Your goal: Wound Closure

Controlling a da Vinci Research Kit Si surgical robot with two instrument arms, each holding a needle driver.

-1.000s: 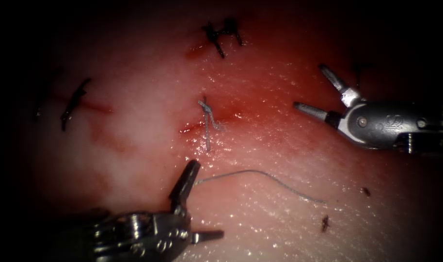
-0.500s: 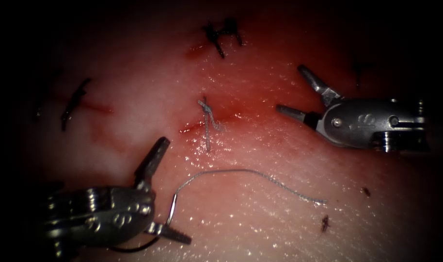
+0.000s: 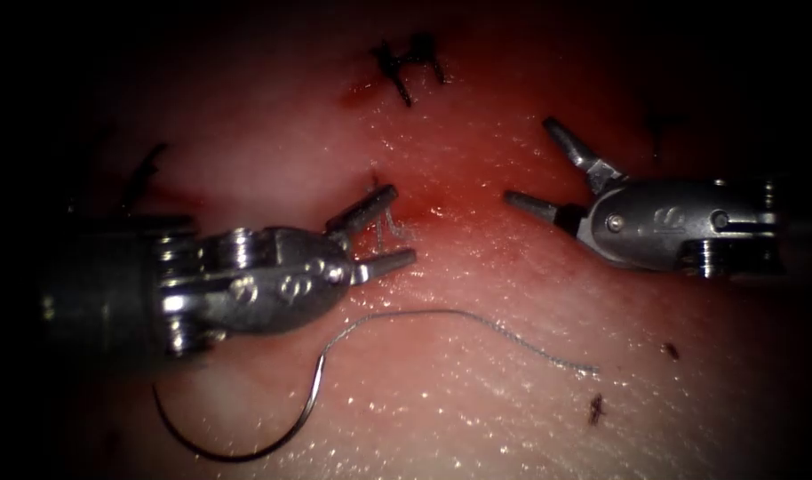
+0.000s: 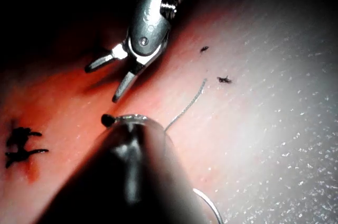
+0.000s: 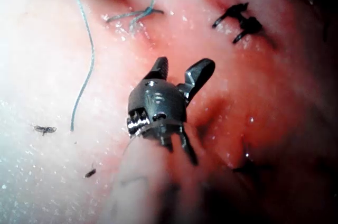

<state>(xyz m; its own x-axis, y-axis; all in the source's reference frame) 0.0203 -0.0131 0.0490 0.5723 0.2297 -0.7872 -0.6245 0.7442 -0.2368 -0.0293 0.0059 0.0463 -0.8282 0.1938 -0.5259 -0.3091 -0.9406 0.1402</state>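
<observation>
My left tool [image 3: 397, 227] has its jaws open on either side of the grey knotted thread ends [image 3: 385, 222] at the cut, holding nothing. The curved needle [image 3: 237, 453] lies loose on the tissue [image 3: 513, 409] below that tool, left of the cut and not in the tissue. Its grey thread [image 3: 477, 322] trails right to a free end. My right tool [image 3: 530, 162] hovers open and empty right of the cut. The left wrist view has the right tool [image 4: 103, 83] and thread [image 4: 187, 108]. The right wrist view has the right tool [image 5: 182, 71], knot [image 5: 134, 15] and thread [image 5: 87, 49].
Dark finished stitches sit at the far top [image 3: 410, 67] and far left [image 3: 144, 173] of the tissue. Small dark thread scraps [image 3: 595, 409] lie lower right. Red fluid [image 3: 441, 191] pools around the cut.
My left tool rose from the bottom edge to the knot and its jaws narrowed. The needle now lies uncovered on the tissue. My right tool moved slightly left, then held still.
</observation>
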